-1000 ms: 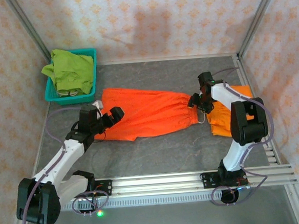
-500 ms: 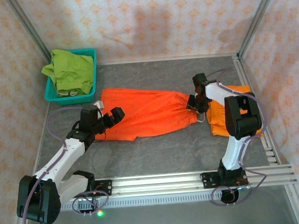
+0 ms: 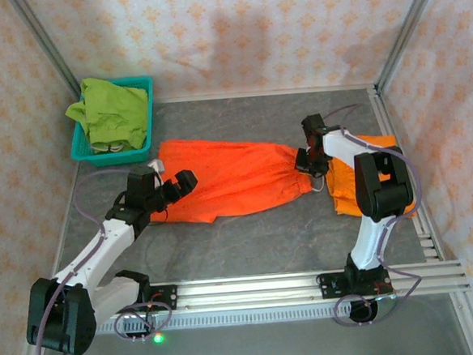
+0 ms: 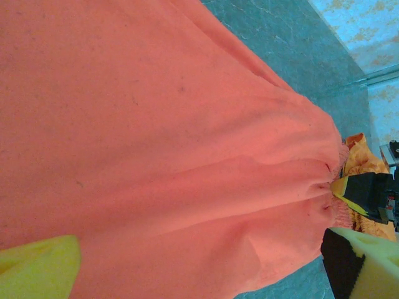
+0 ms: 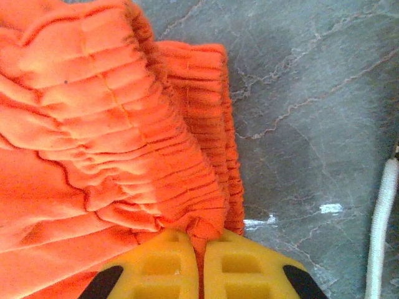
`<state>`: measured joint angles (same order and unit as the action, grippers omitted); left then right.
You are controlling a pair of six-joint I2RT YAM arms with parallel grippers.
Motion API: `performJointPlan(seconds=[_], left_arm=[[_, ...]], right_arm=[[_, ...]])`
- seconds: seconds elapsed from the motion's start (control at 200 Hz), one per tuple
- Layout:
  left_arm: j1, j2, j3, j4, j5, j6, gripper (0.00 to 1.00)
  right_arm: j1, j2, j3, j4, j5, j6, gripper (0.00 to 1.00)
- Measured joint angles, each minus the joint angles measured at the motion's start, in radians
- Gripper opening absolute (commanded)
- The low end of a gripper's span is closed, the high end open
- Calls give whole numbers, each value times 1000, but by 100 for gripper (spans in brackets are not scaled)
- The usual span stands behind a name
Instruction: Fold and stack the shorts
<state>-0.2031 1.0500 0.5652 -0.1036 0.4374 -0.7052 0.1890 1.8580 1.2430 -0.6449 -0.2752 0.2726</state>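
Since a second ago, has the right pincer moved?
Yes. The right pincer slid left, away from the right rail, closing on the spread shorts.

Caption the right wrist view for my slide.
Right gripper shut on the gathered waistband of orange shorts on the gray table.

The top external camera sits high behind the arm bases and looks down and forward over the whole table (image 3: pixel 248 233) from afar. The left wrist camera hangs close above the spread orange shorts (image 4: pixel 156 124), facing along the cloth toward its gathered waist. The right wrist camera, nearer still, looks down past the right gripper (image 5: pixel 201 265) at that same waist, which all three views share.
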Motion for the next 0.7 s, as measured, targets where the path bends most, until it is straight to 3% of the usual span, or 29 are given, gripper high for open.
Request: performJointPlan(seconds=[0.435, 0.7], left_arm=[[0, -10, 23, -15, -8, 0, 100], [0, -10, 23, -16, -11, 0, 100]], right_arm=[[-1, -260, -52, 48, 50, 30, 0], [-35, -286, -101, 93, -60, 45, 0]])
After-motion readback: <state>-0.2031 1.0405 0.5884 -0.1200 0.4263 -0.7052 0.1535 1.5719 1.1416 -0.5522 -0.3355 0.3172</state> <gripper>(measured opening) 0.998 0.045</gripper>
